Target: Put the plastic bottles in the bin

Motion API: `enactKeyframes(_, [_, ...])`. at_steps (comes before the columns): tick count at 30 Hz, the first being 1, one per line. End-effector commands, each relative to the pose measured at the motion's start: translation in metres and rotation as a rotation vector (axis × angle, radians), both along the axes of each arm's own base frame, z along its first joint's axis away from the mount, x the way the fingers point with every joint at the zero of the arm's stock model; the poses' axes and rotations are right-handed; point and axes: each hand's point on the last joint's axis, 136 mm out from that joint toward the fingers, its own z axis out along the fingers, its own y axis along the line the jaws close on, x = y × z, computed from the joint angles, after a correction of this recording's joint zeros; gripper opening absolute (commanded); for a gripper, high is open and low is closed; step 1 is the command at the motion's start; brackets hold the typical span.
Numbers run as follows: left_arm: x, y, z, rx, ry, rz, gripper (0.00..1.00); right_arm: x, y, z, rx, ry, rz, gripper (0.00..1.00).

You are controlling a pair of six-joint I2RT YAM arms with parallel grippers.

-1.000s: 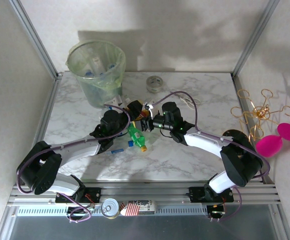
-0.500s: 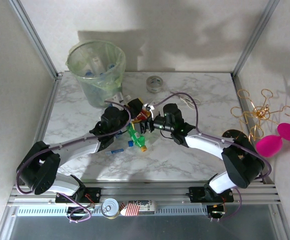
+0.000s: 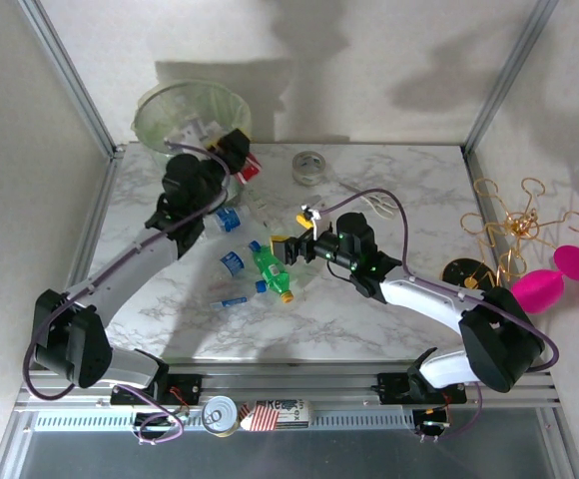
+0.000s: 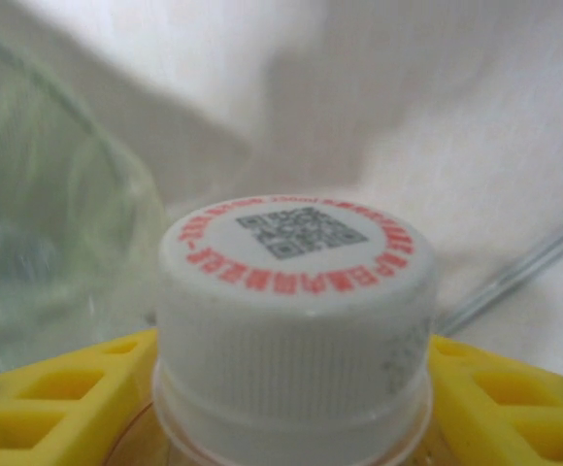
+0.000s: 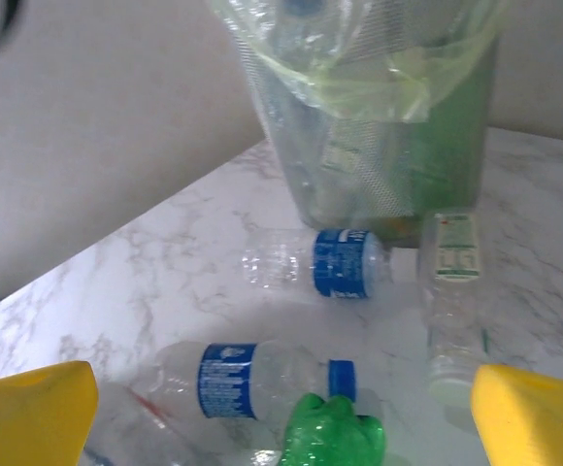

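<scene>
A marble-topped table (image 3: 399,299) stands between plain white walls. The bin (image 3: 155,125) sits at the table's far left corner, with bottles already inside. The left gripper (image 3: 236,150) is raised at the bin's right rim, clamped on a white-capped bottle (image 4: 296,282) with a red label. The right gripper (image 3: 291,232) hovers near the table's middle, its fingers spread wide apart and holding nothing. A green bottle (image 3: 270,271) lies just beside it. A blue-labelled bottle (image 5: 345,262) lies close to the bin's foot. A grey tape roll (image 3: 309,165) rests near the far edge.
</scene>
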Motion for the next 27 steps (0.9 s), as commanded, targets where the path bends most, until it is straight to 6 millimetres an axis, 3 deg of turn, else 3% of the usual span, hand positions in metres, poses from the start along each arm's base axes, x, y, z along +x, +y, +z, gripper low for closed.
enactKeyframes(1, [0.001, 0.040, 0.044, 0.100, -0.077, 0.124, 0.48, 0.012, -0.013, -0.003, -0.003, 0.012, -0.116, 0.99])
enactKeyframes(6, [0.006, 0.097, 0.069, 0.168, -0.130, 0.329, 0.49, 0.017, -0.018, -0.007, -0.028, 0.026, -0.159, 0.99])
enactKeyframes(11, [0.020, 0.143, 0.074, 0.214, -0.110, 0.480, 0.51, 0.016, -0.019, -0.006, -0.037, 0.028, -0.161, 0.99])
enactKeyframes(18, [0.070, 0.182, 0.036, 0.337, 0.098, 0.554, 0.53, 0.015, -0.019, -0.007, -0.043, 0.033, -0.154, 0.99])
enactKeyframes(27, [0.108, 0.195, -0.016, 0.491, 0.272, 0.592, 0.58, 0.014, -0.021, -0.010, -0.058, 0.043, -0.156, 0.99])
